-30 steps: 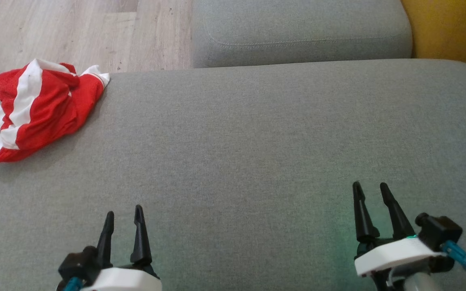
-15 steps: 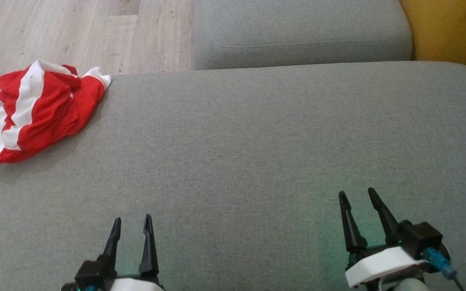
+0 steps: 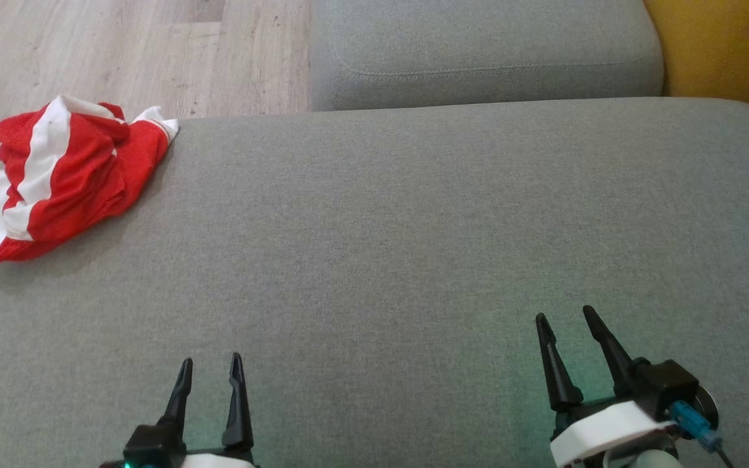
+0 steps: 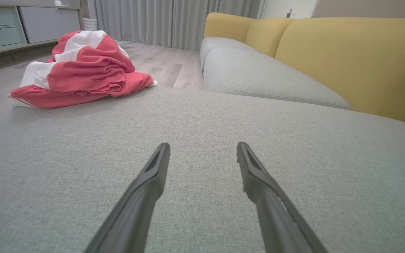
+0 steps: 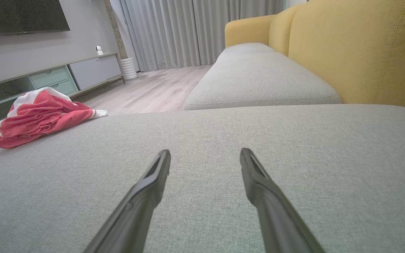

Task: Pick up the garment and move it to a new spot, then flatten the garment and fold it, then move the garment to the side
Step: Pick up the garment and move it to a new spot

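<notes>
A red and white garment lies crumpled at the far left corner of the grey cushion, partly over its edge. It also shows as a heap in the left wrist view and the right wrist view. My left gripper hovers open near the front edge, well short of the garment, with nothing between its fingers. My right gripper stands open at the lower right, far from the garment, its fingers empty over bare cushion.
A second grey cushion adjoins at the back, with a yellow sofa back on the right. Wooden floor lies beyond the far left edge. A TV cabinet and curtains stand across the room.
Both grippers have drawn back toward the bottom of the head view, still open. The garment has not moved.
</notes>
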{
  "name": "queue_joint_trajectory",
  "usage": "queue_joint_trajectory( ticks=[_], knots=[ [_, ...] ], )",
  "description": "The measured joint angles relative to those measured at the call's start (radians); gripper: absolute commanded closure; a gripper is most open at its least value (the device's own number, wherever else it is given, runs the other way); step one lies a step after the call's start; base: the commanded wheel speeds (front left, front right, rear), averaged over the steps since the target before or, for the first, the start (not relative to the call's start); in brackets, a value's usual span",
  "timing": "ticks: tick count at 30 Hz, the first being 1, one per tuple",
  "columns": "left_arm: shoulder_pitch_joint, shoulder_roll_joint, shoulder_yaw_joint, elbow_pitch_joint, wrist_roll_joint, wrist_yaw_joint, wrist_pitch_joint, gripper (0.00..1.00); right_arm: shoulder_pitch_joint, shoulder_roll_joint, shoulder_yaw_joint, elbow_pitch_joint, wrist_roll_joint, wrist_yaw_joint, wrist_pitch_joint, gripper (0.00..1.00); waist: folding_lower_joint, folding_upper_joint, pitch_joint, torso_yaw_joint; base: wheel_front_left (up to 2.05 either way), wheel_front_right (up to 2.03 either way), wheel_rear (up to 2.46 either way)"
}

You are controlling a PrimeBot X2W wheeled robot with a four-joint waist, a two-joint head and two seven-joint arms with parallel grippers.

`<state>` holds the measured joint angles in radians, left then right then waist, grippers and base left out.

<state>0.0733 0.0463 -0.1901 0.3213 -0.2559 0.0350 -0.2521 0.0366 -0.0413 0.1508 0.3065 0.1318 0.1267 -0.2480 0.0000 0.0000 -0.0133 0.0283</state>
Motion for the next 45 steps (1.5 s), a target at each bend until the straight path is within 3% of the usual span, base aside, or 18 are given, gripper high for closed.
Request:
queue_joint_trajectory(
  ticks=[15, 36, 40, 45],
  knots=[
    [-0.002, 0.000, -0.002, 0.019, -0.003, -0.001, 0.000, 0.00, 0.001, -0.001, -0.018, 0.004, 0.001, 0.000, 0.000, 0.00, 0.0000, 0.0000, -0.001, 0.035, 0.00, 0.00, 0.00],
    [-0.003, 0.015, 0.032, 0.024, -0.001, 0.000, 0.000, 0.00, 0.018, -0.001, 0.009, 0.002, 0.027, 0.000, 0.000, 0.00, 0.0000, 0.0000, -0.006, 0.414, 0.00, 0.00, 0.00],
    [0.001, 0.015, 0.036, 0.012, -0.001, 0.003, 0.000, 0.00, 0.018, 0.000, 0.010, 0.002, 0.027, 0.000, 0.000, 0.00, 0.0000, 0.0000, -0.006, 0.454, 0.00, 0.00, 0.00],
    [0.019, 0.024, 0.069, -0.025, -0.002, 0.019, 0.000, 0.00, 0.018, 0.000, 0.007, -0.001, 0.025, 0.000, 0.000, 0.00, 0.0000, 0.0000, 0.010, 0.458, 0.00, 0.00, 0.00]
  ],
)
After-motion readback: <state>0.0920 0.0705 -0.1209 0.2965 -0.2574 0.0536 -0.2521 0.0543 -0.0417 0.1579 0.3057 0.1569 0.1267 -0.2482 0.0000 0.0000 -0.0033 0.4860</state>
